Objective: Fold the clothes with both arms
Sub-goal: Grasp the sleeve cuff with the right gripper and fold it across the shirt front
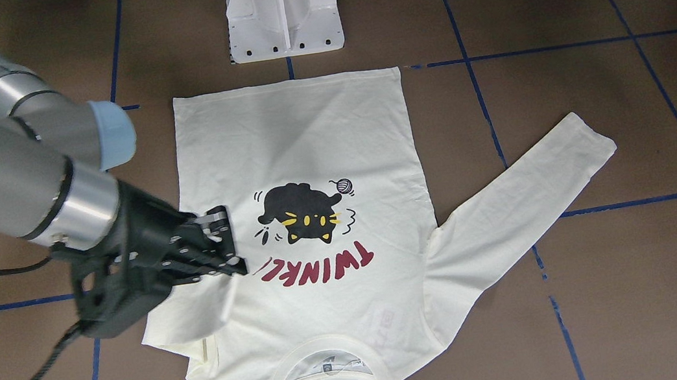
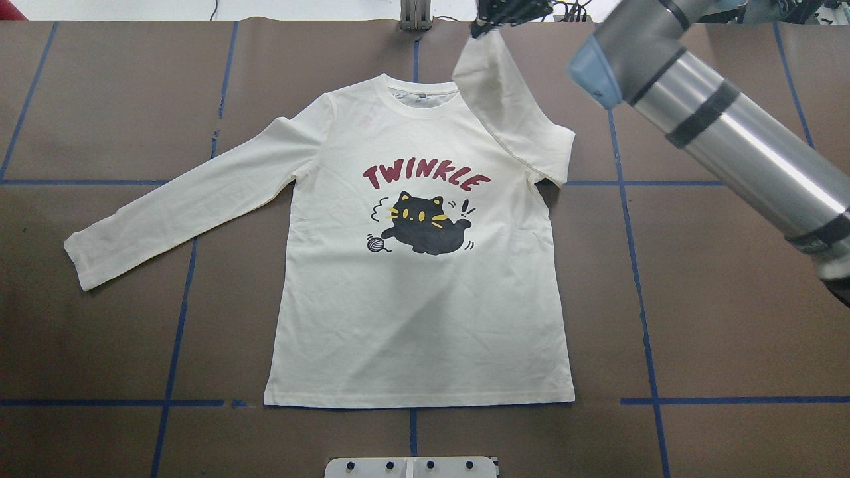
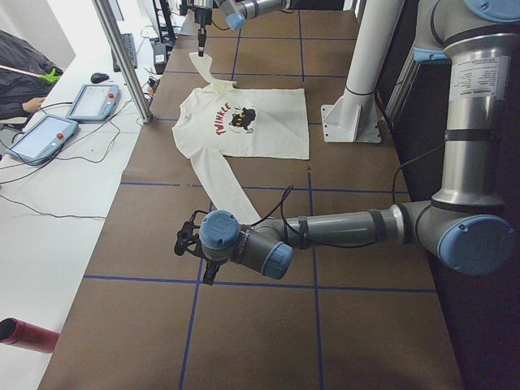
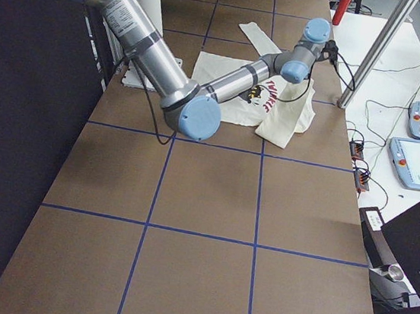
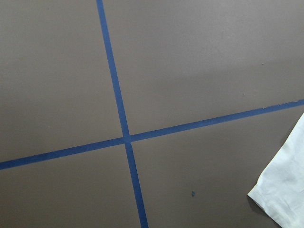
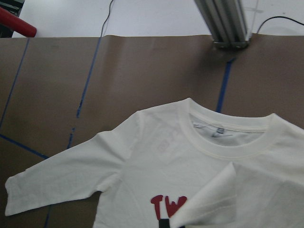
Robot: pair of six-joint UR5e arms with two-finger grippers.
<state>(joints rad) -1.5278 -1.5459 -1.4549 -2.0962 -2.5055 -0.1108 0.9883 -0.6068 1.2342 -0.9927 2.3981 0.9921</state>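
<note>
Cream-white long-sleeved T-shirt with a black cat print (image 2: 418, 318): lies flat, picture up, on the brown bench (image 2: 730, 299) with blue tape lines (image 2: 730, 400).
Right black gripper (image 1: 229, 256): clamped on the end of one sleeve (image 2: 505, 99), holding it up off the bench.
Other sleeve (image 2: 186, 206): flat, stretched out sideways.
Left black gripper (image 3: 191, 240): near that sleeve's cuff; fingers wide apart.

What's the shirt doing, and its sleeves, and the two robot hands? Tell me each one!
T-shirt: flat on the table, cat picture up, not folded yet.
lifted sleeve: raised off the table, held at its cuff.
other sleeve: stretched out flat.
right hand: shut on the lifted sleeve.
left hand: low, near the other sleeve's cuff; wide open.
</note>
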